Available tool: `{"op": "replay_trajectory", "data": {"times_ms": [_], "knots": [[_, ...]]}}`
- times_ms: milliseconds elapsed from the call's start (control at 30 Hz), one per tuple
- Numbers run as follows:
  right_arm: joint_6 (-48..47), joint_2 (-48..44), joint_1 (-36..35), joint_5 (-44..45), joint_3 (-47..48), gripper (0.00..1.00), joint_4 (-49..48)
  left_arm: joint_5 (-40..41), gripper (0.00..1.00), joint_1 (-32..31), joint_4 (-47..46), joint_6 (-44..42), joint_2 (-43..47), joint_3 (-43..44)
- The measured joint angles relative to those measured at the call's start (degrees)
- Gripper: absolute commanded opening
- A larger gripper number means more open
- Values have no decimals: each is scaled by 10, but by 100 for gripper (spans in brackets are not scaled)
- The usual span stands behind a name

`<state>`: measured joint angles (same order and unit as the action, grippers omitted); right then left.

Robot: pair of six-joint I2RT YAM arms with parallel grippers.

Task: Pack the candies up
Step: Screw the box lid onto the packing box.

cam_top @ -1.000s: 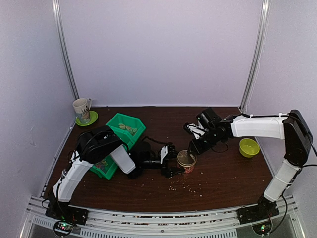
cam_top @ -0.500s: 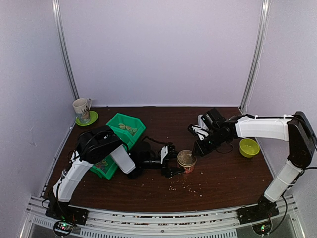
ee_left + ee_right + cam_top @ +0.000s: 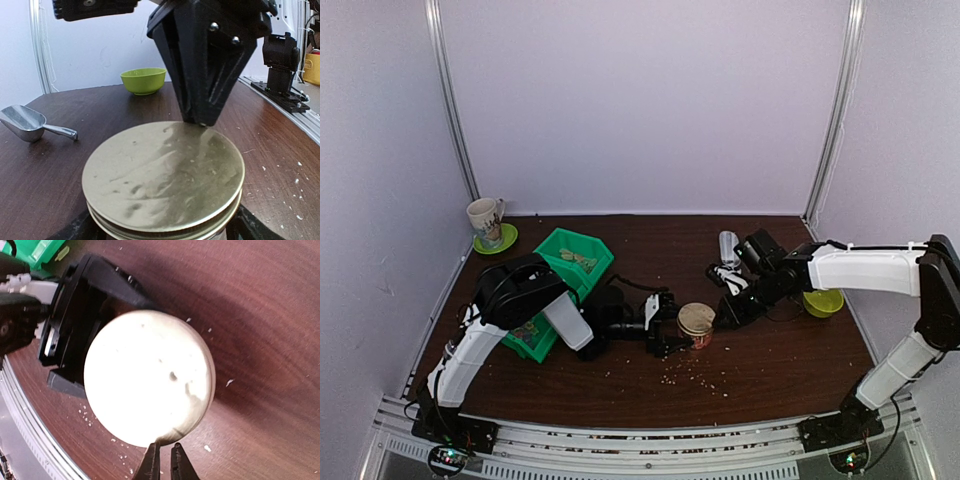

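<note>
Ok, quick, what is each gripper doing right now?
Left gripper: closed on the jar.
Right gripper: jaws closed on nothing, tips at the lid's edge.

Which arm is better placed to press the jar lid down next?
Likely right: the right tool sits at the edge of the gold lid; the left tool is clamped around the jar.

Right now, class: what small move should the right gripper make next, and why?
Probably lift it clear. The gold lid already sits flat on the jar, which the left gripper clamps, and the right gripper is shut at the lid's rim, holding nothing.
</note>
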<state>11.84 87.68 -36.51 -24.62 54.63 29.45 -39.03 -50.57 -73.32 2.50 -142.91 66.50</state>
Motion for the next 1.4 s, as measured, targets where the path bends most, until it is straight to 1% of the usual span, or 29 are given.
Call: {"op": "replay_trajectory", "data": {"times_ms": [167,233,367,533,700,900,1067,1167,1333,1400], "knots": [[-1,-4,-24,-3,-7,22,31,10,80,0,0,0,0,0],[-11,-9,-31,12,-7,22,43,12,80,0,0,1,0,0],[-27,-41,-37,54,4,19,62,14,80,0,0,1,0,0],[-36,-49,-39,76,61,15,49,14,80,0,-1,1,0,0],[-36,7,-55,75,115,13,20,15,80,0,-1,1,0,0],[-21,89,-64,46,106,11,-8,16,80,0,-1,1,0,0],[-13,98,-67,25,102,12,-28,17,80,0,-1,2,0,0],[-14,97,-68,23,102,16,-28,17,80,0,-1,2,0,0],[-30,84,-68,35,108,33,5,17,80,0,-1,2,0,0],[-40,71,-66,49,115,35,24,17,80,0,-1,2,0,0]]}}
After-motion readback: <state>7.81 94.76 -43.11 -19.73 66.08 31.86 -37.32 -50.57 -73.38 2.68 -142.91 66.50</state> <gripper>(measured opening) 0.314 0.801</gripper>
